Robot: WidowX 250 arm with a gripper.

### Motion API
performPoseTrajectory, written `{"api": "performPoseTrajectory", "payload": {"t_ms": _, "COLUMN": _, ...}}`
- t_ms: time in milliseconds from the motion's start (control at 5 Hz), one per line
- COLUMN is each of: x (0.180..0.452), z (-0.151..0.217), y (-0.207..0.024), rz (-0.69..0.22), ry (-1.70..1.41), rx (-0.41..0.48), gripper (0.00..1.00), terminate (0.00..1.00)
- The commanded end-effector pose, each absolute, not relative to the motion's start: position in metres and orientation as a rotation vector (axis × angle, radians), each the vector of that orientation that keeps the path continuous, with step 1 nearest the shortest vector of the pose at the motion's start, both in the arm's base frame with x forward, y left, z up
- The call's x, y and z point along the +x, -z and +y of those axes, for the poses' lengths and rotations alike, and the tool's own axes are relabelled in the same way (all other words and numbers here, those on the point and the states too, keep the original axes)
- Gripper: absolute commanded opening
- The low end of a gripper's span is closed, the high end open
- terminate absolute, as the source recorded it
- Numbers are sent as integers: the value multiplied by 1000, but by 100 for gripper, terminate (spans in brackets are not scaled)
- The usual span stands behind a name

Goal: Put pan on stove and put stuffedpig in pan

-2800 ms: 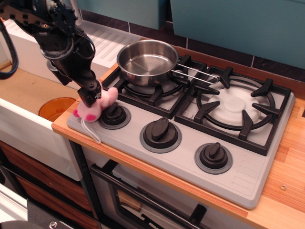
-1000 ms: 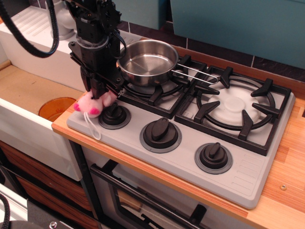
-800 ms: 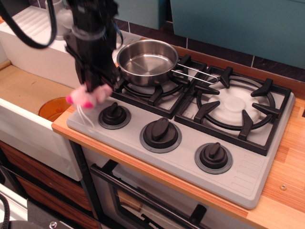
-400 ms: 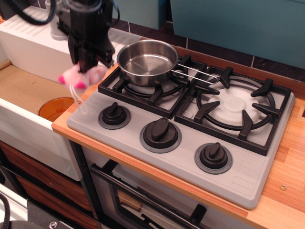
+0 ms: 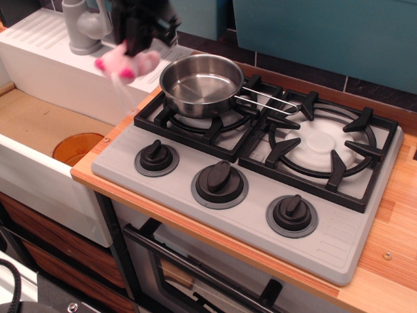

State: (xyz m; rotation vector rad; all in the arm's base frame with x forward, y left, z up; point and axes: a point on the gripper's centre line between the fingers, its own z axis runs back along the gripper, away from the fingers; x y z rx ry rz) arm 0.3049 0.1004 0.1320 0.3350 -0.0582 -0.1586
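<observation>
The shiny steel pan (image 5: 201, 83) sits on the left burner of the grey stove (image 5: 247, 215), its wire handle pointing right. My black gripper (image 5: 139, 47) hangs from the top edge of the frame, just left of the pan and above its rim height. It is shut on the pale-pink stuffedpig (image 5: 126, 62), which hangs in the air with its white string trailing down. The pig is blurred by motion. The pan is empty.
A white sink unit with a grey tap (image 5: 81, 26) stands at the back left. An orange disc (image 5: 77, 147) lies in the sunken basin at left. Three black knobs (image 5: 220, 182) line the stove front. The right burner (image 5: 320, 145) is bare.
My gripper closed on the pig beside the left knob, lifted it off the stove, and carried it up and to the right, toward the pan's left rim. The pan has not moved.
</observation>
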Motion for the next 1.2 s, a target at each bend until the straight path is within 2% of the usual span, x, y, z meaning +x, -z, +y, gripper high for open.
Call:
{"api": "performPoseTrajectory", "payload": {"t_ms": 0, "x": 351, "z": 77, "y": -151, "rz": -125, "ry": 137, "rx": 405, "gripper": 0, "terminate": 0}}
{"api": "performPoseTrajectory", "payload": {"t_ms": 600, "x": 372, "z": 55, "y": -143, "rz": -141, "ry": 150, "rx": 346, "gripper": 0, "terminate": 0}}
{"api": "performPoseTrajectory", "payload": {"t_ms": 800, "x": 373, "z": 57, "y": -141, "rz": -148, "ry": 170, "rx": 342, "gripper": 100, "terminate": 0}}
{"api": "performPoseTrajectory", "payload": {"t_ms": 1000, "x": 373, "z": 57, "y": -139, "rz": -161, "ry": 186, "rx": 337, "gripper": 100, "terminate": 0}}
